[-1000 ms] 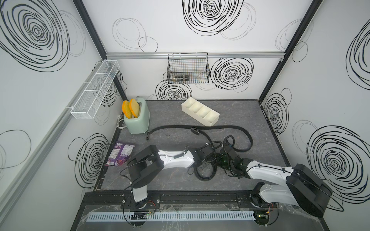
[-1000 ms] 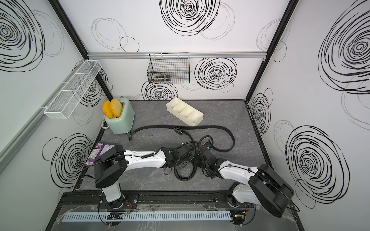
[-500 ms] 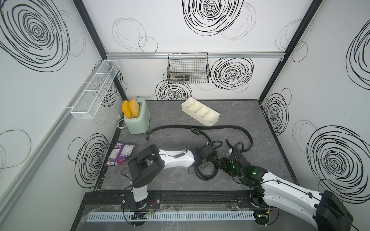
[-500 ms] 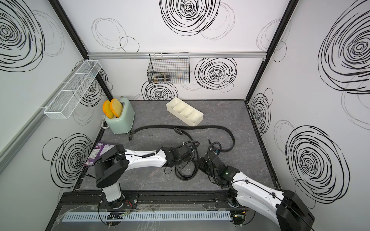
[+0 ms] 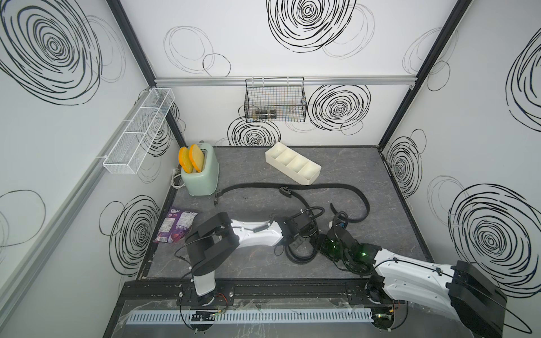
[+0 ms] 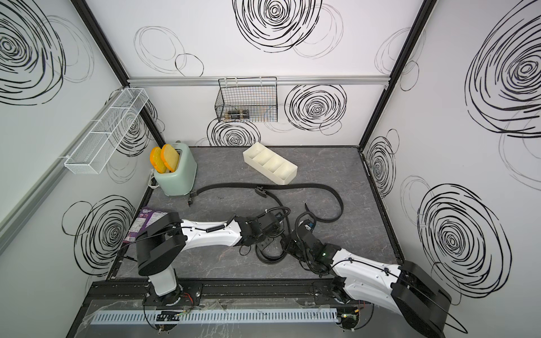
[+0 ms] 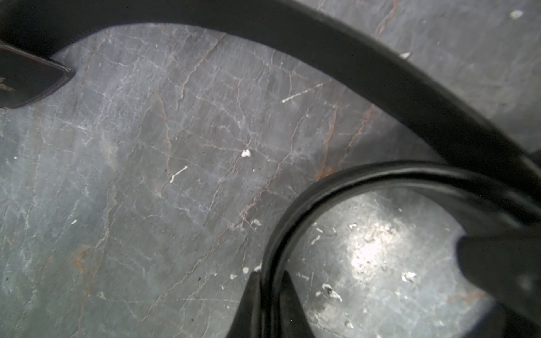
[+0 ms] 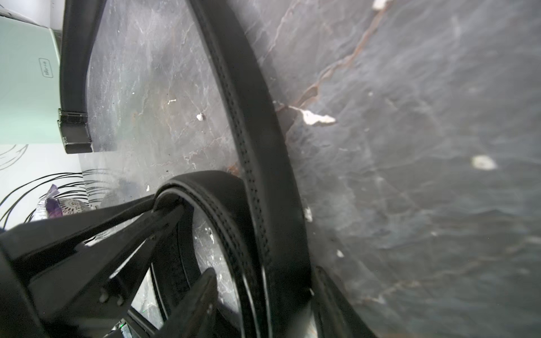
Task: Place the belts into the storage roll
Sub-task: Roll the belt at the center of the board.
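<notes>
While left pincer (image 7: 269, 275) pinches the belt loop (image 7: 366, 175) | right pincer (image 8: 263, 275): blurred, state unclear

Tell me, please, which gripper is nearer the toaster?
Left. The left gripper, pinching the belt coil, is diagonally in front of the toaster; the right gripper sits just beyond it.

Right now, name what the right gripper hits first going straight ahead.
The belt: the right gripper straddles its looped strap. The left gripper, clamped on that loop, is close beside; depth unclear.
</notes>
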Available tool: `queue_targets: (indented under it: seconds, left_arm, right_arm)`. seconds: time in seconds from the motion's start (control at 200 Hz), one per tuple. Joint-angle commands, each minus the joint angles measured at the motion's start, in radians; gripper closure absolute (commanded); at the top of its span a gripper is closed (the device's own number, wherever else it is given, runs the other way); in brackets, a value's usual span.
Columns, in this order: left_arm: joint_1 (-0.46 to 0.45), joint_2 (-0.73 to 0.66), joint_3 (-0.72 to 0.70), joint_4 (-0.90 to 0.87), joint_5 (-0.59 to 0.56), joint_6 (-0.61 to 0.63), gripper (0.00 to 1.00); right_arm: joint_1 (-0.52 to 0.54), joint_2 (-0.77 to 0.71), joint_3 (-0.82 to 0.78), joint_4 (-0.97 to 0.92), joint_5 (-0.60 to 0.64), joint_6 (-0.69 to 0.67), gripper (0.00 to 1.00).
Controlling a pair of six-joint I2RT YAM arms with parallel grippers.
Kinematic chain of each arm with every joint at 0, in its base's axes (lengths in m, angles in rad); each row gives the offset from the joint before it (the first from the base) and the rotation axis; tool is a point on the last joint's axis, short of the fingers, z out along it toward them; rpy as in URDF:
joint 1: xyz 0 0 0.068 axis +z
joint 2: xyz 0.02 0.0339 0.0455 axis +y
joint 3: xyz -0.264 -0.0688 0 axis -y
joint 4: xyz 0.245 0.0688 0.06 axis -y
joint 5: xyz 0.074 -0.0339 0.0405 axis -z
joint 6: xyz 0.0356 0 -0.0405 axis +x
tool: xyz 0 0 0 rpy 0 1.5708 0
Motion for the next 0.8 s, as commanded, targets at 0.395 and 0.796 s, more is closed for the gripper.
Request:
queue_targets:
  seconds: [0.395, 0.796]
  left_arm:
    - [-0.003, -0.014, -0.017, -0.034, 0.117, -0.021, 1.00]
    - [0.318, -0.301, -0.040, -0.112, 0.203, -0.118, 0.38]
  right_arm:
    - [0.012, 0.203, 0.117, -0.299, 0.197, -0.219, 0.79]
    - [0.017, 0.339, 0.355, -0.548, 0.363, -0.485, 0.97]
